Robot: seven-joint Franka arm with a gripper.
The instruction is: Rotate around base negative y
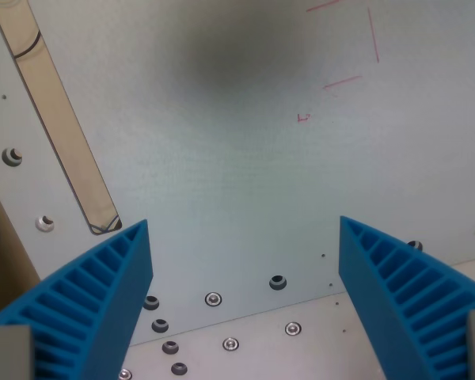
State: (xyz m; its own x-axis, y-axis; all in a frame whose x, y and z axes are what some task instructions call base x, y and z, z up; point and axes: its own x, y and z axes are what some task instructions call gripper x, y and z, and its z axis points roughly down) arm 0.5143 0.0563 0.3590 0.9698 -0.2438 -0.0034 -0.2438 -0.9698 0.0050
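So, gripper [245,285] hanging wide open, gripping nothing, pointing down at pale surface [222,174]. No object to grab; task's thing is arm itself. Slot [59,119] running diagonally at wrist view's left.

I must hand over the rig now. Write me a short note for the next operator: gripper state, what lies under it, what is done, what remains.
Gripper: open and empty; the two blue ribbed fingers stand wide apart at the bottom of the wrist view.
Below it: a pale grey plate with screws and holes along its lower edge, a tan slot at the wrist view's left, and faint red marker lines at the upper right.
No object to grasp is in view; the job is a pure rotation of the arm.
Done: one frame cannot show how far the rotation has gone.
Left: check the pose, then carry on rotating around base negative y.
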